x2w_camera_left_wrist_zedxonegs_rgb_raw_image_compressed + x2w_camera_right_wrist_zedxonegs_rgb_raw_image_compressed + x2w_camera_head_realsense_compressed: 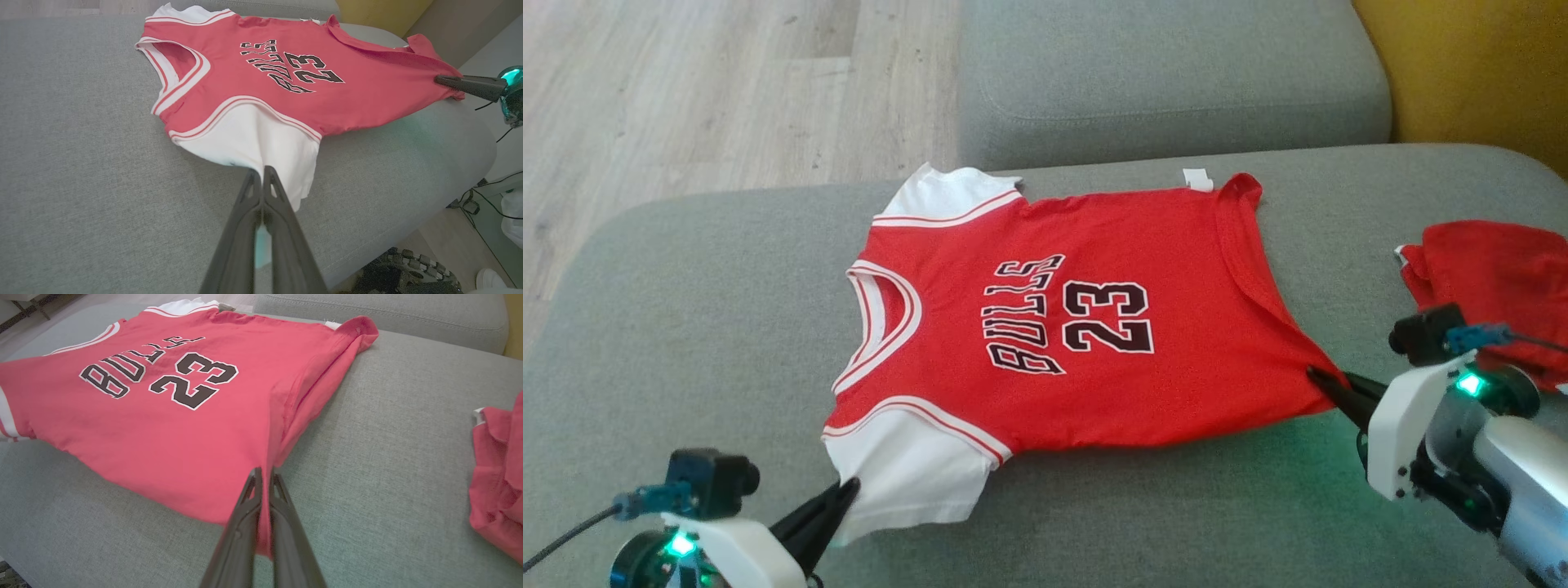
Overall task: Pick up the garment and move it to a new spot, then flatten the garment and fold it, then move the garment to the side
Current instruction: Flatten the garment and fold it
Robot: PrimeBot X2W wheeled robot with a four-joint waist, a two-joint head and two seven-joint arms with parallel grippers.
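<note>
Red jersey (1045,327) is lying mid-frame on the sofa (686,327), left tool (849,488) pinching its white sleeve (915,474) lower left, right tool (1315,376) pinching its hem (1262,269) at right.

You have 1 broad grey upholstered cushion (686,327) carrying everything, and 2 things lie directly on it. The red jersey (1078,392), with white sleeves and the print BULLS 23, is spread nearly flat across the cushion's middle, its neck toward the robot's left and its hem toward the right, with a strip of the hem turned over. Well apart from it, at the cushion's right edge, you see a crumpled red garment (1494,261).
</note>
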